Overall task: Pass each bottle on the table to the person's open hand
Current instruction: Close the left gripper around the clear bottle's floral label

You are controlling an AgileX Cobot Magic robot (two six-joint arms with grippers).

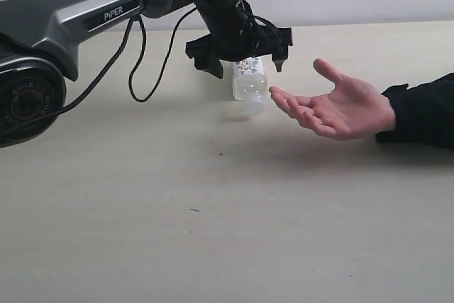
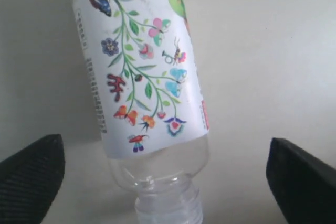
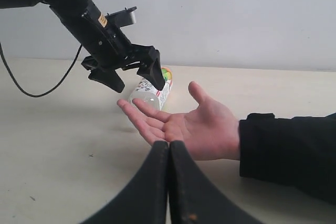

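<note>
We are seeing the left gripper jaws standing wide open on either side of the bottle, not touching it. The bottle is lying on the table at upper centre of the exterior view, just beside the hand. The right gripper jaws are pressing shut, empty.
</note>
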